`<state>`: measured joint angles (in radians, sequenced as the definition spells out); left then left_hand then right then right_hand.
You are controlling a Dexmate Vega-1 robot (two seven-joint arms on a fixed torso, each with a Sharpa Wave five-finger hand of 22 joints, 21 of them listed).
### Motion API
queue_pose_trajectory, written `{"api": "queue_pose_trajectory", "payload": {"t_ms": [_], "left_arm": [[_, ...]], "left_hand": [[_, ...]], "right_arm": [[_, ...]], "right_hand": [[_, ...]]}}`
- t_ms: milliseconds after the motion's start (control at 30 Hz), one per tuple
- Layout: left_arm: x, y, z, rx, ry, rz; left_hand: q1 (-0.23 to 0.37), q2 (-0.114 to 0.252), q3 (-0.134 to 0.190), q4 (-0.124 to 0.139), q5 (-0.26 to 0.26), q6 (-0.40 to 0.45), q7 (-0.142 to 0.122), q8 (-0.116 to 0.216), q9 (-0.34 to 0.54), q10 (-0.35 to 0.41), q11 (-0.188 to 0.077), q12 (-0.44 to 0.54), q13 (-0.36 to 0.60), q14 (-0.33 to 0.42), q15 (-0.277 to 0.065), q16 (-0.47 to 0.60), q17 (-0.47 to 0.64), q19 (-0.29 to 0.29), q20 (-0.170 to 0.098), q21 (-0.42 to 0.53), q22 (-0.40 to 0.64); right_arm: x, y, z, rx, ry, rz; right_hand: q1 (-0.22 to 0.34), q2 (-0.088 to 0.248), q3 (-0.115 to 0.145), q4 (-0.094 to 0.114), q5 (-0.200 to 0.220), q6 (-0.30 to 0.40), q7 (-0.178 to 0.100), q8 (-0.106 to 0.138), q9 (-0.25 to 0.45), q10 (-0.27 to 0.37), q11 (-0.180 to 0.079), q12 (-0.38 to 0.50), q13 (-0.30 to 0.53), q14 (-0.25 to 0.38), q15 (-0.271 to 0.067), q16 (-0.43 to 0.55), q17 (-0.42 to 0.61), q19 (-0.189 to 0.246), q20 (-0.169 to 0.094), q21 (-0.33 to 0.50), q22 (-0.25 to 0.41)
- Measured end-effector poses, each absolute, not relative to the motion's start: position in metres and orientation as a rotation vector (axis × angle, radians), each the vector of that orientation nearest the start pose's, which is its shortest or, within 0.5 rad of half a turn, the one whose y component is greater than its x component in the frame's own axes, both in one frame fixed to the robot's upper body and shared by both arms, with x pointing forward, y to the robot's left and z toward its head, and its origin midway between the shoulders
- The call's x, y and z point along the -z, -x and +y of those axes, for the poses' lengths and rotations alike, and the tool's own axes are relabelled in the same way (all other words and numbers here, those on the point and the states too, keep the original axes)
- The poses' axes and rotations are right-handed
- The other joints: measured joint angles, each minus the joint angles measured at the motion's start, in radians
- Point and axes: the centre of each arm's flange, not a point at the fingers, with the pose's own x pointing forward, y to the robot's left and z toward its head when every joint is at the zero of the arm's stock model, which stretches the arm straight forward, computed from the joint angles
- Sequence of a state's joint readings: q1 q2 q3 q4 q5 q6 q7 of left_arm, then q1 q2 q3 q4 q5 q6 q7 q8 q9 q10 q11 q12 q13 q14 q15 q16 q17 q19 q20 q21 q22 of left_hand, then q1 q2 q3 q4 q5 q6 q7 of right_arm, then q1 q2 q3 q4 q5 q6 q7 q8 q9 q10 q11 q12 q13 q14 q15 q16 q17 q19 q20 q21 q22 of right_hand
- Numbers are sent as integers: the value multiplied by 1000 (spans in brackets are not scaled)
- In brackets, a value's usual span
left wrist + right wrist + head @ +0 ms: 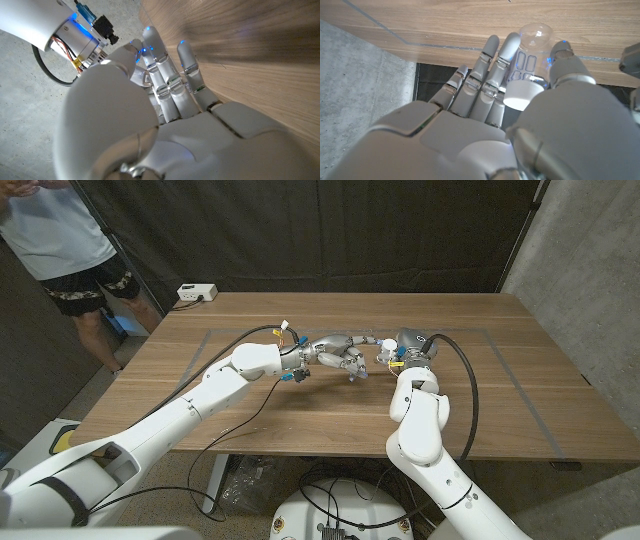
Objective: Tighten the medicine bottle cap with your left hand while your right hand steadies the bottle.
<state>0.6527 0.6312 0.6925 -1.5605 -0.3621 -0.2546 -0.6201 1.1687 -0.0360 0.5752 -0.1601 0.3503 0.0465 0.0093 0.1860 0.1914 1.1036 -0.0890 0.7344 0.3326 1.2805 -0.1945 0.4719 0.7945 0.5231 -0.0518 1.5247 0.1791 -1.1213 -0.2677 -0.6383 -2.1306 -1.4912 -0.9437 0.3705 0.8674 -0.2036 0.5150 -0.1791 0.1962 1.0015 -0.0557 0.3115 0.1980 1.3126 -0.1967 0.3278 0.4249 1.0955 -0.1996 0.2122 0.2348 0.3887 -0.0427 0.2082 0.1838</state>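
The bottle (532, 55) sits between the right hand's (485, 125) fingers (490, 75) and its thumb (567, 70), a clear plastic body with the white cap (522, 95) toward the palm. The fingers lie along one side of it and the thumb presses the other, so the right hand is grasping the bottle. From the head view the same hand (395, 352) is at the middle of the table (520, 390), and a small white part of the bottle (385, 344) peeks out on the side facing the left hand.

The left hand (340, 355) reaches toward it from the robot's left, fingertips just beside the right hand's fingers. Its fingers (167, 75) run out fairly straight and close together along the wood in the left wrist view, with the right arm's wrist (82, 37) beyond their tips. The bottle is hidden past them here, so whether the left hand is already touching the cap or merely near it cannot be told; it may be resting against it.

A person (70, 240) stands beyond the table's far left corner, and a small white box (197, 293) lies on the table's far edge near them.
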Motion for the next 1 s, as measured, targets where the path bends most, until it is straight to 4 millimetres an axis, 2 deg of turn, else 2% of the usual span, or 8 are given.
{"api": "queue_pose_trajectory", "payload": {"t_ms": [333, 700, 933, 967, 1000], "left_arm": [[2, -571, 99, 1089, -707, -645], [3, -576, 95, 1090, -707, -633], [-4, -575, 108, 1036, -692, -648], [-7, -578, 111, 993, -676, -648], [-10, -577, 117, 959, -669, -656]], "left_hand": [[1, 1, -5, 6, 0, 0, 0, -2, -3, 0, 0, -4, 1, 0, 0, 0, 0, 0, 0, 0, 0], [4, 4, -5, 6, -8, 3, -4, -3, -3, 0, 0, -6, 1, 0, 0, 0, 0, 0, 0, 0, 0], [4, 4, -5, 5, -8, 4, -4, -2, -2, 0, 0, -5, 1, 0, 0, 0, 0, 0, 0, 0, 0], [4, 4, -6, 5, -8, 4, -4, -2, -2, 0, 0, -5, 1, 0, 0, 0, 1, 0, 0, 0, 0], [4, 4, -5, 5, -8, 4, -4, -2, -2, 0, 0, -5, 1, 0, 0, 0, 3, 0, 0, 0, 0]], "right_arm": [[27, -478, -125, 426, 1286, -255], [21, -471, -134, 449, 1281, -257], [17, -472, -140, 446, 1279, -259], [13, -472, -152, 469, 1280, -254], [13, -474, -153, 461, 1281, -255]], "right_hand": [[1, -1, 0, 0, 0, 0, 0, -1, 0, 2, 2, 0, 0, 0, 0, 0, 0, 0, 0, 0, 0], [7, -7, 2, -2, 0, 0, 0, -4, -1, -1, 0, 0, 4, 0, 0, 0, 0, 0, 0, 0, 0], [9, -8, 3, -3, 0, -2, -2, 0, -1, -2, -2, 0, 4, 0, 0, 0, 2, 0, 0, 0, 0], [8, -7, 3, -3, 0, -2, -2, 0, -1, -2, -2, 0, 4, 0, 0, 0, 2, 0, 0, 0, 0], [6, -6, 3, -3, 0, -2, -2, 0, -1, -2, -2, 0, 4, 0, 0, 0, 2, 0, 0, 0, 0]]}}
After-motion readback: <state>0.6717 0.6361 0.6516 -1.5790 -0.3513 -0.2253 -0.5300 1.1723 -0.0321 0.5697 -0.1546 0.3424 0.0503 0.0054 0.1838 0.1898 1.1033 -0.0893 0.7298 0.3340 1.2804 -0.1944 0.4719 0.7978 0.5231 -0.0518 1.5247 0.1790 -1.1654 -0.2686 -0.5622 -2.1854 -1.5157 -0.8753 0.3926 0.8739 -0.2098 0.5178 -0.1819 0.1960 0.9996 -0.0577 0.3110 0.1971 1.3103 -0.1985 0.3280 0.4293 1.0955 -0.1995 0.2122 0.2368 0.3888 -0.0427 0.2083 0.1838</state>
